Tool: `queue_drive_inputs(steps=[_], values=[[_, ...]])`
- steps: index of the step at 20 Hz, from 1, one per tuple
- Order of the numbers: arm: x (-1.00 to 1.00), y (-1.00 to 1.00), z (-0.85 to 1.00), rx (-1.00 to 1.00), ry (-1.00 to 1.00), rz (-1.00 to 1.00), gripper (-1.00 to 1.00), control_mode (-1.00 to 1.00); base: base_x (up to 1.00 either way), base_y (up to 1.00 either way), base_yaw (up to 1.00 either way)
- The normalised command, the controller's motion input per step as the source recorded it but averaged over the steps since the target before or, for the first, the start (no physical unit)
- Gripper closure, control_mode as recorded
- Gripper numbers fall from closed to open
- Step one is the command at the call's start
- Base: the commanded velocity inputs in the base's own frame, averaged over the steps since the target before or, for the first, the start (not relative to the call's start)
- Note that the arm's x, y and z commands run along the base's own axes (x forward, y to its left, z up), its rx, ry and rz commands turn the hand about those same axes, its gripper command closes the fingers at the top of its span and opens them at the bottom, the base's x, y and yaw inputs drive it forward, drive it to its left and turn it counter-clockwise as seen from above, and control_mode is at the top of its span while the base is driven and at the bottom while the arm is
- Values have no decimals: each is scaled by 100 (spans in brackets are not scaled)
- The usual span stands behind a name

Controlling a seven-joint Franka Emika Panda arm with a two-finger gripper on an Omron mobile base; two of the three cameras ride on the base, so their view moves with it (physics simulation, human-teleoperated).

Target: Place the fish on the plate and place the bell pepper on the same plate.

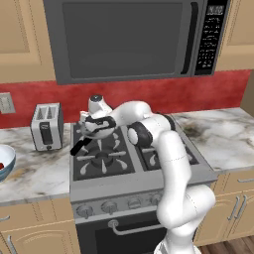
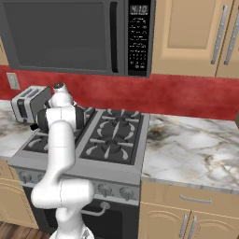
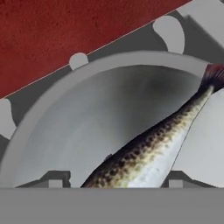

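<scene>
Arm: the white arm reaches forward and left from its base, bent over the back-left burner of the stove [image 1: 106, 163], its hand pointed down into the frying pan [image 1: 96, 130]
Claw: the gripper [image 3: 113, 180] sits low inside the pan, its two dark finger tips [image 3: 54, 179] standing either side of the fish's front end — the jaws are apart and straddle the body, but whether they are pressing on it yet I cannot tell
Fish: the fish [image 3: 157, 142] lies in the grey pan, slanting from between the fingers up toward the pan's far rim; speckled brown back, pale belly, reddish tail fin at the upper end
Frying pan: grey with a black handle [image 1: 79, 146] that sticks out toward the front-left of the stove; the pan rests on the dark grates just ahead of the red backsplash [image 1: 149, 94]
Bowl: a blue-tinted bowl [image 1: 6, 161] stands at the far left on the marble counter [image 1: 34, 173], well apart from the stove, with something red showing inside it — too little of it is visible to say what it is
Toaster: a silver toaster [image 1: 47, 126] stands on the counter just left of the stove, near the pan's handle
Microwave: a dark microwave [image 1: 134, 37] hangs above the stove
Right side: in the right base view the marble counter [image 2: 196, 149] runs right from the stove
</scene>
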Motion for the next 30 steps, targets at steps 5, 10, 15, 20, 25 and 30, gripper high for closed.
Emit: queue_drive_inputs(steps=[5,10,15,20,25,30], values=[[-13,0,-19,0,0,-11,100,-100,0,0,0],[-32,0,-16,3,-1,-11,100,-100,0,0,0],[-36,-5,-5,7,-8,-9,100,-100,0,0,0],[-16,-13,2,3,-15,-4,100,-100,0,0,0],[-20,-15,13,5,-17,0,100,-100,0,0,0],[-22,-16,27,12,-7,0,100,-100,0,0,0]])
